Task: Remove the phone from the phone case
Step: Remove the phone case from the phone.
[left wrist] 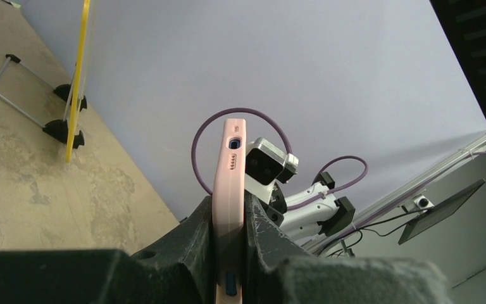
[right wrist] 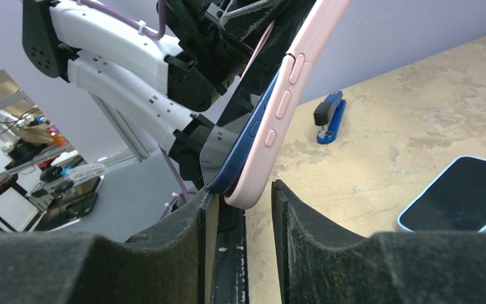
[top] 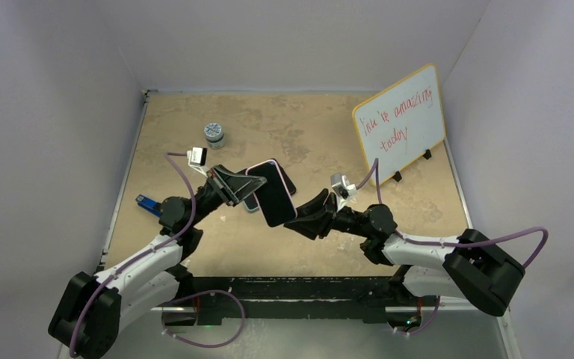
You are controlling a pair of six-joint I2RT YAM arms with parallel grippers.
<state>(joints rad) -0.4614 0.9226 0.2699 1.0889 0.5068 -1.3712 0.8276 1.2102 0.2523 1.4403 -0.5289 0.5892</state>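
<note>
Phone (top: 275, 196): a slim slab with a glossy black screen and a dark blue rim. It is held in the air, tilted, at the centre of the overhead view between the two arms.
Phone case (right wrist: 291, 82): pale pink, smooth and matt, with rounded corners. One side has raised button bumps. The end has a port cut-out and a row of small holes.
Fit: in the right wrist view the blue rim stands proud of the pink wall along the buttoned side. The two stand apart at the lower corner.
Left gripper (left wrist: 230, 218): black, grainy, foam-like pads clamp the case from both faces, with the pink edge rising straight up between them.
Right gripper (right wrist: 240, 215): narrowly parted, its rough black pads straddling the lower corner of phone and case. A gap shows between the case and the right-hand pad.
Table (top: 306, 127): a mottled tan surface that looks like stone.
Second phone (right wrist: 459, 202): lies flat on the table at the lower right of the right wrist view, with a dark screen and a light blue rim.
Stapler (right wrist: 329, 117): blue and black, on the table beyond the held phone.
Whiteboard (top: 400, 120): yellow-framed with red handwriting, standing on black feet at the upper right of the overhead view.
Jar (top: 214, 134): small and round with a patterned side, at the upper left of the overhead view, just beyond the left gripper.
In the way: the left arm fills the space behind the phone in the right wrist view.
</note>
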